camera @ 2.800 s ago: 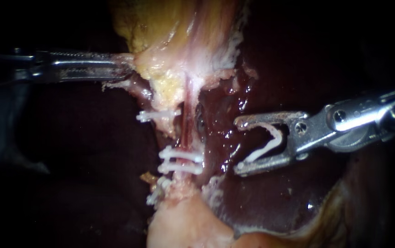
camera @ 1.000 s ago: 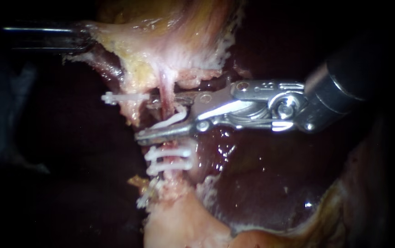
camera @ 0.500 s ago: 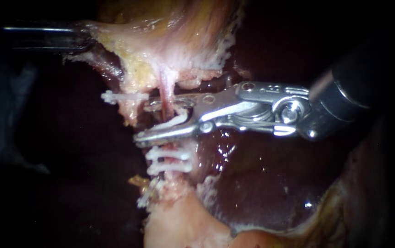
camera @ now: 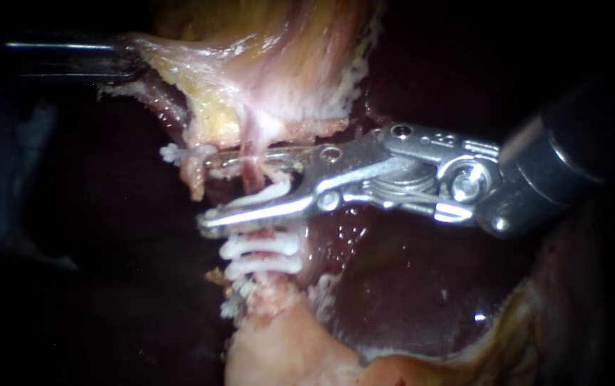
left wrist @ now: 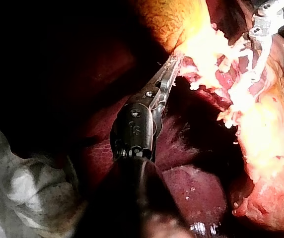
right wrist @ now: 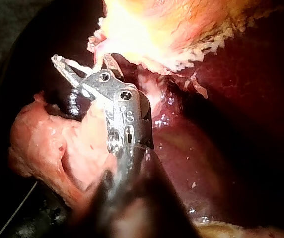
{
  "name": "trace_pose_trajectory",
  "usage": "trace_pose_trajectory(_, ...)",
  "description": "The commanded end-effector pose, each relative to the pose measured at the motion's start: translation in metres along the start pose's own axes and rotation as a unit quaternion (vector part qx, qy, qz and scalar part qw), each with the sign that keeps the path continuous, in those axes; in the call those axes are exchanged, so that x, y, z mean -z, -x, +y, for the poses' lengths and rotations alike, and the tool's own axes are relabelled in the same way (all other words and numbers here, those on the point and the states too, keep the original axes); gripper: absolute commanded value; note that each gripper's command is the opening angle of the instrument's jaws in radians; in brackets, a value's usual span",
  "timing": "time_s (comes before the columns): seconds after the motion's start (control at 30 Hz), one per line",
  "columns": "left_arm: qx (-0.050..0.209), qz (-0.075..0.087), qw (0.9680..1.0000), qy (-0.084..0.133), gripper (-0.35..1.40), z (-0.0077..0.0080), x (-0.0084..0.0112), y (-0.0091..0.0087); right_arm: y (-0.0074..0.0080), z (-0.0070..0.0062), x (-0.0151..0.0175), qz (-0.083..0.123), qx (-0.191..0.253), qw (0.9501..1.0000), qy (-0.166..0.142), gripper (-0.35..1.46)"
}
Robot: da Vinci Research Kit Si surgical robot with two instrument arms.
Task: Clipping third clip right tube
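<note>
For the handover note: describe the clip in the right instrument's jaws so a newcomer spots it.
Find the pink tube hanging from the yellow tissue. The right instrument straddles it; the open clip is the bent white strip between its jaws, unlike the two closed clips below, flat across the tube.

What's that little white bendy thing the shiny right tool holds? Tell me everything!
It is a small white clip, plastic-looking, bent into an open curve. The right instrument carries it at its tip, lying along the lower metal arm. It seems to straddle the thin pink tube, above two white clips already shut across that tube.
</note>
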Motion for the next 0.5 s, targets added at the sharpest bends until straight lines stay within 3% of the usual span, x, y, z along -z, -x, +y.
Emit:
trace_pose_trajectory(0.03, 0.000, 0.000, 1.0000, 0.000, -0.35, 0.0000, 0.0000, 0.0000, 0.0000, 0.0000, 0.0001, 0.000, -0.001, 1.0000, 0.000, 0.45)
trace_pose_trajectory(0.5, 0.000, 0.000, 1.0000, 0.000, -0.35, 0.0000, 0.0000, 0.0000, 0.0005, 0.0004, 0.0007, 0.004, -0.036, 0.9994, -0.002, 0.28)
